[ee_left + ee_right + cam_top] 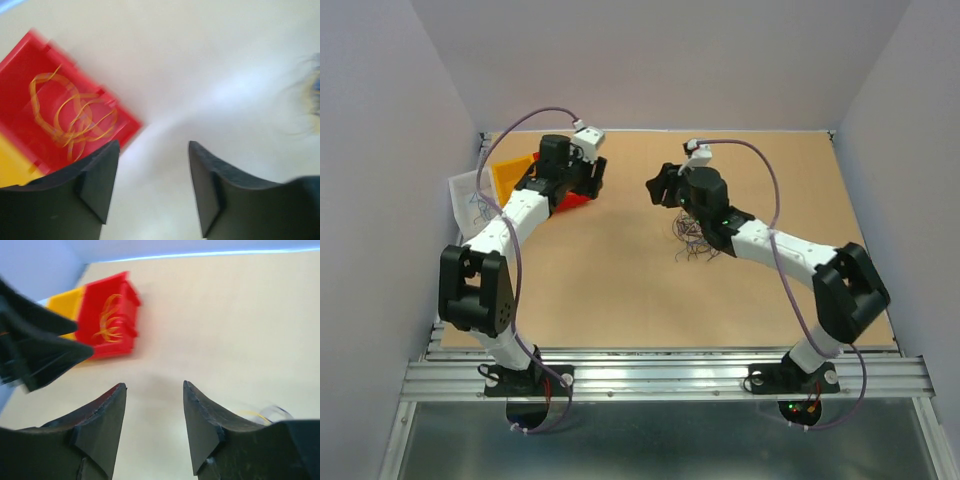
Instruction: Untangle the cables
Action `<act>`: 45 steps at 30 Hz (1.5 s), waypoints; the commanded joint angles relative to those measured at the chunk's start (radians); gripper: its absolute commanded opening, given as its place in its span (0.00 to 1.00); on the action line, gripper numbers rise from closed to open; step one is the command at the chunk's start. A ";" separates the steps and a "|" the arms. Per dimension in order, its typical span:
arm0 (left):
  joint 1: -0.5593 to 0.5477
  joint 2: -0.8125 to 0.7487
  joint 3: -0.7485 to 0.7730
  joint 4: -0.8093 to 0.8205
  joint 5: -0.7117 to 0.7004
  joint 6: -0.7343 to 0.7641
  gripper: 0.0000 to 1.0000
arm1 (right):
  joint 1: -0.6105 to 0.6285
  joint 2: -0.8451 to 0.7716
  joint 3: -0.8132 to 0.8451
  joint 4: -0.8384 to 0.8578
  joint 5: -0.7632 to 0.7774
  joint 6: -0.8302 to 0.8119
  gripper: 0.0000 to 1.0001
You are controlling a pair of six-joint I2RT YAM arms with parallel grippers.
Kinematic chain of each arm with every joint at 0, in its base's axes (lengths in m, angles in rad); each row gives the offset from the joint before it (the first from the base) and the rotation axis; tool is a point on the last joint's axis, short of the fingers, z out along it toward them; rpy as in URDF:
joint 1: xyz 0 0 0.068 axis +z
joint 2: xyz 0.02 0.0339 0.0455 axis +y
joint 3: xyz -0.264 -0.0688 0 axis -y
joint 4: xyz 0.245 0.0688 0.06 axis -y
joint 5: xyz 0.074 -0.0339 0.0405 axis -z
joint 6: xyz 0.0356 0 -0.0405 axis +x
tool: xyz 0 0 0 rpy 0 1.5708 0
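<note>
Both agape, left claw (153,146), right claw (154,385), cables (75,125) (orange-yellow) in bin (27,62)

left tool (153,150): jaws parted, empty, facing right | right tool (154,387): jaws parted, empty, facing left

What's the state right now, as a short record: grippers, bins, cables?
left gripper: open, empty, near red bin
right gripper: open, empty
red bin: holds loose orange-yellow cables
yellow bin: touching red bin
tangle: on table, by right gripper
</note>
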 commanded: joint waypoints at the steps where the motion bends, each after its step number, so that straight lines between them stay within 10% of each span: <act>1: -0.193 -0.104 -0.044 0.130 -0.016 -0.010 0.73 | -0.001 -0.181 -0.130 -0.253 0.255 -0.037 0.57; 5: -0.332 -0.040 0.009 0.150 0.019 -0.065 0.99 | -0.004 -0.382 -0.278 -0.274 0.364 0.029 0.59; 14: -0.369 0.235 0.172 0.119 0.024 -0.136 0.99 | -0.004 -0.611 -0.421 -0.328 0.513 0.101 0.57; 32: -0.371 0.439 0.249 0.039 0.146 -0.082 0.67 | -0.004 -0.617 -0.437 -0.374 0.603 0.110 0.57; 35: -0.372 0.442 0.253 0.035 0.159 -0.068 0.53 | -0.004 -0.594 -0.427 -0.383 0.613 0.110 0.57; 39: -0.372 0.415 0.227 0.045 0.118 -0.048 0.00 | -0.002 -0.583 -0.418 -0.383 0.593 0.113 0.52; 45: -0.383 0.257 0.093 0.157 0.000 -0.027 0.00 | -0.004 -0.559 -0.411 -0.371 0.428 0.031 0.50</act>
